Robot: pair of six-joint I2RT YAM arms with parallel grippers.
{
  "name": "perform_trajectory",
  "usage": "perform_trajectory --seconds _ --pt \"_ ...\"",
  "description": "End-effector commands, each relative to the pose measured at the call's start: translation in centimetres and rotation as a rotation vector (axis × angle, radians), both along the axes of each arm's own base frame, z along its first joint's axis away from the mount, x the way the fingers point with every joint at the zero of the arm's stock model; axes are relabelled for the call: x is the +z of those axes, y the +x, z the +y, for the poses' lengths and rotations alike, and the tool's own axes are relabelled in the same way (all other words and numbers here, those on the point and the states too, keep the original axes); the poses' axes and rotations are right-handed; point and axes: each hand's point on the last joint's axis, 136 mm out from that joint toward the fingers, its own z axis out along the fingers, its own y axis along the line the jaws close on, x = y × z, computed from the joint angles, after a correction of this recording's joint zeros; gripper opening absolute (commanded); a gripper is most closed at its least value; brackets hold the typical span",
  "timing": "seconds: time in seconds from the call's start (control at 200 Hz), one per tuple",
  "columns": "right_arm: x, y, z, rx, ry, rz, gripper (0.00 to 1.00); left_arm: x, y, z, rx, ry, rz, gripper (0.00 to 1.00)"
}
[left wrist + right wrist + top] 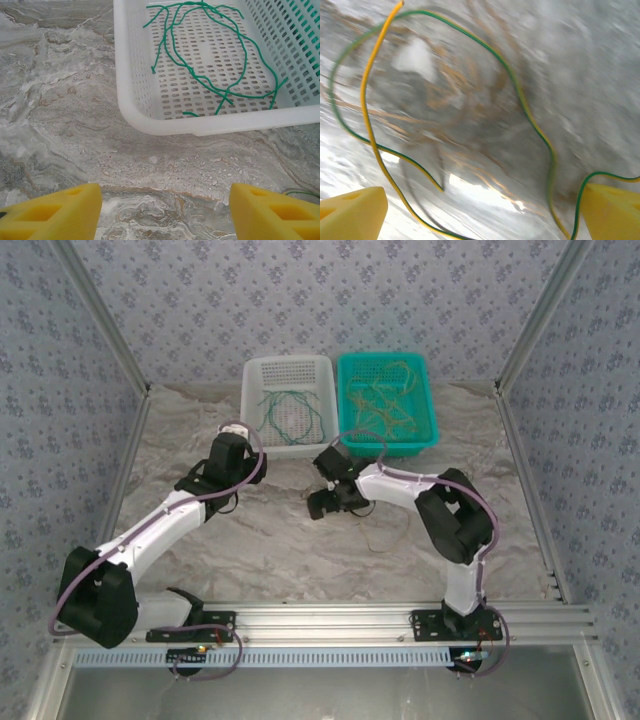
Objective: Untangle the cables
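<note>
Here the left arm stretches toward the white basket point(125, 100), left fingers point(55, 210) partly apart and empty over the worktop point(60, 125); green cables point(240, 45) lie inside the basket. The right arm folds inward, right fingers point(355, 210) wide, a yellow-green cable point(520, 95) looping between them. Yellowish cables point(385, 400) lie in the teal basket point(428, 410).

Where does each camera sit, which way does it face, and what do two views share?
Top external: above and behind, looking down on white basket, teal basket, left arm, right arm.
Left wrist: on the left arm, facing green cables; open left tool shows.
Right wrist: on the right arm, facing a yellow-green cable and the table; open right tool shows.
Shared: top and left wrist show the white basket.
</note>
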Motion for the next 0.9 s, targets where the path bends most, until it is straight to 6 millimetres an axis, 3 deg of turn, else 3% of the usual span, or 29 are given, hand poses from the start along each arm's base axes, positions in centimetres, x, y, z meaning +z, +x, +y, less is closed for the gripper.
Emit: perform_trajectory --seconds 0.0,0.115,0.24,0.3,0.43,0.525,0.655,0.775,0.894 --pt "-0.5 -0.1 4.6 0.104 0.063 -0.008 1.00 1.2 -0.1 -0.3 -0.009 -0.027 -0.038 0.68" --pt "-2.3 0.2 4.5 0.096 -0.032 0.000 0.99 1.3 -0.1 -0.1 -0.006 -0.024 -0.043 0.68" --pt "-3.2 0.6 4.4 0.072 -0.094 -0.019 0.87 1.2 0.0 -0.1 -0.007 -0.016 -0.042 0.68" --pt "-3.7 1.0 3.9 0.050 -0.138 -0.018 0.76 1.0 0.0 -0.1 -0.006 -0.013 -0.038 0.68" --pt "-4.8 1.4 3.2 0.025 -0.197 -0.013 0.40 1.0 0.1 -0.3 -0.014 -0.015 -0.033 0.68" --pt "-5.2 0.9 2.9 0.029 -0.210 0.016 0.27 1.0 0.0 -0.3 -0.014 -0.010 -0.034 0.68" --pt "-4.5 0.8 3.3 0.050 -0.191 0.014 0.12 0.8 0.0 -0.1 -0.013 0.000 -0.034 0.68" --pt "-2.6 0.5 4.1 0.086 -0.131 0.007 0.00 0.6 -0.1 -0.1 -0.012 -0.002 -0.029 0.68" --pt "0.4 0.5 4.8 0.107 -0.045 -0.033 0.00 0.7 -0.1 0.0 -0.010 -0.005 -0.039 0.68"
